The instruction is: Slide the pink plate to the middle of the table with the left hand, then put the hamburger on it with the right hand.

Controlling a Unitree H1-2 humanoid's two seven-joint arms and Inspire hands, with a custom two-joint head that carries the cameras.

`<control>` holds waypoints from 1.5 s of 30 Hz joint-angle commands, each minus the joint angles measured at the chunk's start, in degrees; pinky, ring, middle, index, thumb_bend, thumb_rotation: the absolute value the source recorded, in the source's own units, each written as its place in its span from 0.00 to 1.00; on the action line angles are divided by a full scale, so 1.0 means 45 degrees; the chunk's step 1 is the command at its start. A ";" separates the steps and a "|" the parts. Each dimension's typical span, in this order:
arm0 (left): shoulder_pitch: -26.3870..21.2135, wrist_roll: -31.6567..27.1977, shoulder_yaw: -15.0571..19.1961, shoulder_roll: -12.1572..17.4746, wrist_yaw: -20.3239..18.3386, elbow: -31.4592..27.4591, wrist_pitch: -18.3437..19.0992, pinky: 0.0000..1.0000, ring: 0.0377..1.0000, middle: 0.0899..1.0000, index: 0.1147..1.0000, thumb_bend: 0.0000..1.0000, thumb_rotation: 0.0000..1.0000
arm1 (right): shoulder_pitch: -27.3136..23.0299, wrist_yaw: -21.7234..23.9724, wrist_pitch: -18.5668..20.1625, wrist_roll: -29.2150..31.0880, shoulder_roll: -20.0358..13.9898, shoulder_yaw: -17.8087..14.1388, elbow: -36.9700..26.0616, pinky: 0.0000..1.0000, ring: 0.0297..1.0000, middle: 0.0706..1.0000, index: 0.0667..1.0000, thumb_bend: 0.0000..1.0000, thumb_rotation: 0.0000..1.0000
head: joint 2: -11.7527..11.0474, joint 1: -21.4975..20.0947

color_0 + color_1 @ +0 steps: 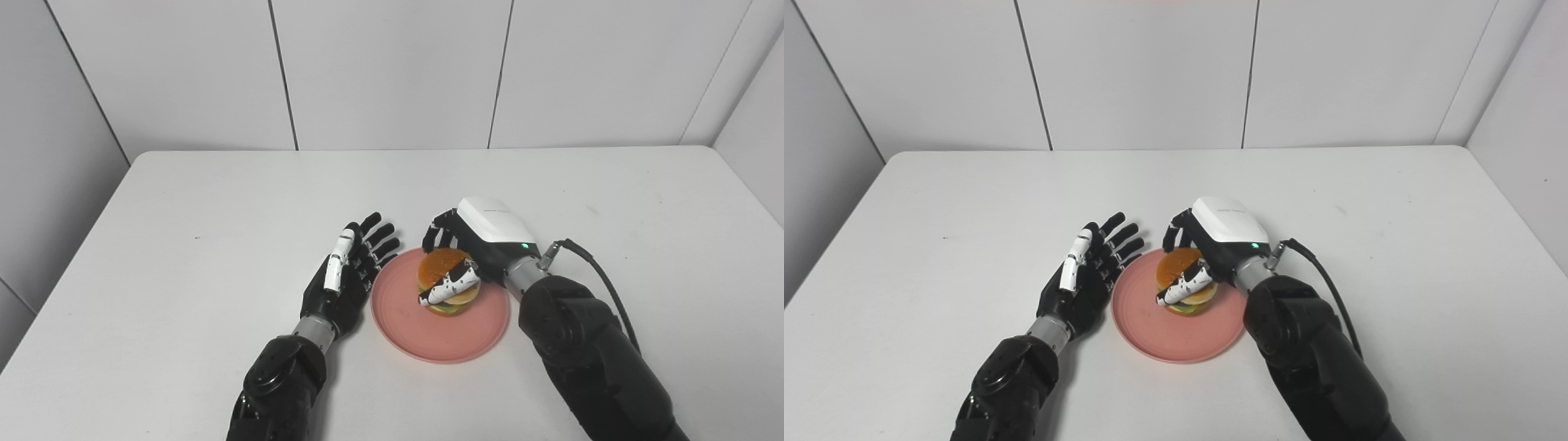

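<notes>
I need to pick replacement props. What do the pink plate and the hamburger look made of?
The round pink plate looks like matte plastic: even colour, soft dull sheen, thin rim. The layered toy hamburger looks like glossy moulded plastic or rubber: its orange bun shines. Which one, I cannot tell. The right hand grips it.

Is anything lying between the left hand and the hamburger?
Only the pink plate's bare left part lies between the open left hand and the hamburger, clear in both eye views.
</notes>
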 commanded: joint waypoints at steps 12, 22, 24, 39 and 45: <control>-0.0204 0.0137 0.0030 -0.0188 0.0284 -0.0252 0.0485 0.88 0.88 0.89 0.88 0.34 1.00 | -0.0125 -0.0377 -0.0823 -0.0130 0.0088 0.0337 0.0265 0.20 0.26 0.33 0.45 0.51 0.12 | 0.0125 -0.0078; -0.0202 0.0138 0.0022 -0.0166 0.0240 -0.0378 0.0616 0.89 0.89 0.89 0.88 0.34 1.00 | -0.0020 -0.0565 -0.0754 -0.0842 0.0079 0.0590 0.0414 0.18 0.25 0.33 0.45 0.52 0.14 | 0.0170 -0.0073; -0.0207 0.0159 0.0016 -0.0160 0.0240 -0.0368 0.0596 0.89 0.89 0.89 0.88 0.35 1.00 | -0.0086 -0.0422 -0.0713 -0.1205 0.0009 0.0725 0.0322 0.27 0.37 0.47 0.46 0.52 0.15 | 0.0173 -0.0065; -0.0292 0.0187 -0.0005 -0.0059 0.0094 -0.0178 0.0461 0.90 0.90 0.90 0.90 0.35 1.00 | -0.0079 0.0002 -0.0587 -0.1795 0.0162 0.0401 -0.0328 0.43 0.62 0.83 0.90 0.78 0.44 | 0.0169 -0.0094; -0.0302 0.0198 0.0005 -0.0071 0.0129 -0.0303 0.0616 0.91 0.92 0.91 0.91 0.33 1.00 | -0.0163 0.0363 -0.0565 -0.2066 0.0176 0.0237 -0.0854 0.46 0.64 0.85 0.92 0.81 0.55 | 0.0172 -0.0111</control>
